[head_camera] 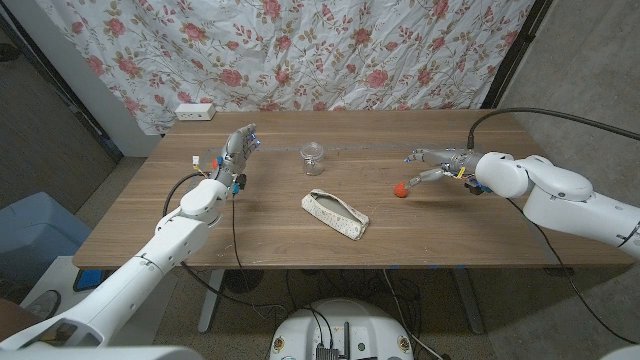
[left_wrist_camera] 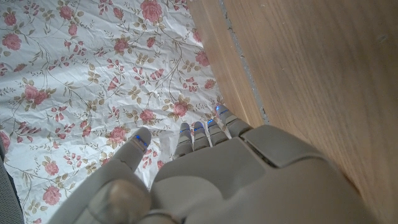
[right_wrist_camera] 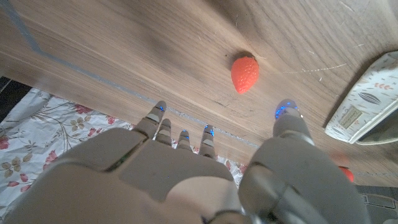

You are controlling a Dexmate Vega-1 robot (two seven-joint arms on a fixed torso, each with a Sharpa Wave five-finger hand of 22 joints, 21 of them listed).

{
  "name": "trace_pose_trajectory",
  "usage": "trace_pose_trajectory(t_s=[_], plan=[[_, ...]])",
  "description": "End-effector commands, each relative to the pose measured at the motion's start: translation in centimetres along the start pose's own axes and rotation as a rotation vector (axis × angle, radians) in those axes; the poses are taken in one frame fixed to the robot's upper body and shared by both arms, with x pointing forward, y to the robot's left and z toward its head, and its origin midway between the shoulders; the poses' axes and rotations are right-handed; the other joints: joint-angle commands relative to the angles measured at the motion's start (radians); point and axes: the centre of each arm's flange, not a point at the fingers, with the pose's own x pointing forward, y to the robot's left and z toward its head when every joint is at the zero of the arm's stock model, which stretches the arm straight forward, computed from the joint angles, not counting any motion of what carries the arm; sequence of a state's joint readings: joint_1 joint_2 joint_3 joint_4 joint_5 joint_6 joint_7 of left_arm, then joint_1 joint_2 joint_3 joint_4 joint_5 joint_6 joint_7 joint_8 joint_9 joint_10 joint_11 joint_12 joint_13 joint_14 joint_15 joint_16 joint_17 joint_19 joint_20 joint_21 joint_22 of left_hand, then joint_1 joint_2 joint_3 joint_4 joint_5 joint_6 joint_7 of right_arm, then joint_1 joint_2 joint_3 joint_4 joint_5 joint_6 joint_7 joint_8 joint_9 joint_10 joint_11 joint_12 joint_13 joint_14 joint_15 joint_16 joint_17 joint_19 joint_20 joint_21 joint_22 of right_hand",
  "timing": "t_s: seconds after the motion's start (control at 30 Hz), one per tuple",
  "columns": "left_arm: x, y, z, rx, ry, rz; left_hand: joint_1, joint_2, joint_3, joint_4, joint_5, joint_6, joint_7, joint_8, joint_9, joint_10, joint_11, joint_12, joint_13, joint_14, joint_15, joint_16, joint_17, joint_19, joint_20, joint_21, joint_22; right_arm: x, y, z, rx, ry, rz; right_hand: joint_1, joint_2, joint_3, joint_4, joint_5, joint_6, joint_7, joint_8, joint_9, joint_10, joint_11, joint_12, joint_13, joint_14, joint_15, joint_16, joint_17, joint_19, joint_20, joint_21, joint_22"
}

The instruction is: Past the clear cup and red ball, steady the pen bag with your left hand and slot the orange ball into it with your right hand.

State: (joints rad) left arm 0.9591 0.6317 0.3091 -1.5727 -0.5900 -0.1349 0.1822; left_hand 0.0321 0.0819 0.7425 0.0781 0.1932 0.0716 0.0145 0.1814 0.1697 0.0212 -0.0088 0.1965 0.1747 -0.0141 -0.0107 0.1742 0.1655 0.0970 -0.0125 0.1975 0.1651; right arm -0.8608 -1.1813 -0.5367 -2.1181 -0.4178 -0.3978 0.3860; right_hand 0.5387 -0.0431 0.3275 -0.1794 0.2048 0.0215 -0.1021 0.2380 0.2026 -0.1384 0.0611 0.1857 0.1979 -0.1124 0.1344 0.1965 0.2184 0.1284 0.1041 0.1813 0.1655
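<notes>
The pen bag (head_camera: 335,214) lies near the middle of the wooden table (head_camera: 150,225), a pale patterned pouch whose long axis runs on a diagonal, from the far end on our left to the near end on our right. In the right wrist view its printed fabric and a label show (right_wrist_camera: 367,102). Beyond it stands the clear cup (head_camera: 312,155), upright, apart from the bag.

Just to the bag's right, and a little farther back, sits a small orange-red object (head_camera: 401,188); in the right wrist view it looks strawberry-shaped (right_wrist_camera: 244,73), not a plain ball. We see a second ball beside our left wrist.

Our right hand (head_camera: 438,163) hovers just beside that object, fingers spread and reaching toward it, holding nothing. We judge it the nearer hand for the pick.

Our left hand (head_camera: 236,150) is raised well to the bag's left, toward the far edge, fingers extended and apart, holding nothing. It must travel rightward and nearer to reach the bag.
</notes>
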Motion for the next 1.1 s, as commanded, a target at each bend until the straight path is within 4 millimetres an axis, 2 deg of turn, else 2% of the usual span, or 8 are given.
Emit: trace_pose_trajectory(t_s=[0.03, 0.5, 1.1], plan=[[-0.3, -0.4, -0.5, 0.0, 0.019, -0.008, 0.003, 0.078, 0.004, -0.001, -0.001, 0.011, -0.002, 0.004, 0.005, 0.008, 0.0, 0.0, 0.001, 0.0, 0.0, 0.002, 0.002, 0.006, 0.0, -0.001, 0.006, 0.7, 0.4, 0.7, -0.042, 0.041, 0.045, 0.015, -0.002, 0.006, -0.001, 0.007, 0.004, -0.004, 0.004, 0.006, -0.009, 0.006, 0.004, 0.003, 0.003, 0.01, 0.004, 0.003, 0.001, 0.01, 0.005, 0.002], [-0.3, -0.3, -0.6, 0.002, 0.02, -0.012, 0.001, 0.078, 0.006, -0.002, -0.002, 0.009, -0.004, 0.002, 0.005, 0.007, 0.0, -0.001, 0.002, 0.0, 0.0, 0.001, 0.002, 0.006, 0.002, -0.002, 0.006, 1.9, 1.3, 1.4, -0.081, 0.052, 0.07, 0.032, -0.001, 0.014, 0.004, 0.01, 0.037, -0.016, 0.02, 0.011, -0.004, 0.005, 0.009, 0.005, 0.011, 0.008, 0.011, 0.004, 0.009, 0.013, 0.008, 0.002], [-0.9, -0.2, -0.9, 0.004, 0.027, 0.001, 0.001, 0.077, 0.008, -0.004, -0.002, 0.011, -0.005, 0.002, 0.005, 0.009, -0.002, -0.002, 0.002, 0.0, -0.001, 0.001, 0.001, 0.008, 0.005, -0.002, 0.006, 3.4, 2.2, 1.6, -0.103, 0.057, 0.072, 0.049, 0.001, 0.022, 0.009, 0.01, 0.071, -0.028, 0.039, 0.017, 0.015, -0.002, 0.018, 0.007, 0.037, -0.002, 0.025, 0.008, 0.04, 0.009, 0.016, 0.003]])
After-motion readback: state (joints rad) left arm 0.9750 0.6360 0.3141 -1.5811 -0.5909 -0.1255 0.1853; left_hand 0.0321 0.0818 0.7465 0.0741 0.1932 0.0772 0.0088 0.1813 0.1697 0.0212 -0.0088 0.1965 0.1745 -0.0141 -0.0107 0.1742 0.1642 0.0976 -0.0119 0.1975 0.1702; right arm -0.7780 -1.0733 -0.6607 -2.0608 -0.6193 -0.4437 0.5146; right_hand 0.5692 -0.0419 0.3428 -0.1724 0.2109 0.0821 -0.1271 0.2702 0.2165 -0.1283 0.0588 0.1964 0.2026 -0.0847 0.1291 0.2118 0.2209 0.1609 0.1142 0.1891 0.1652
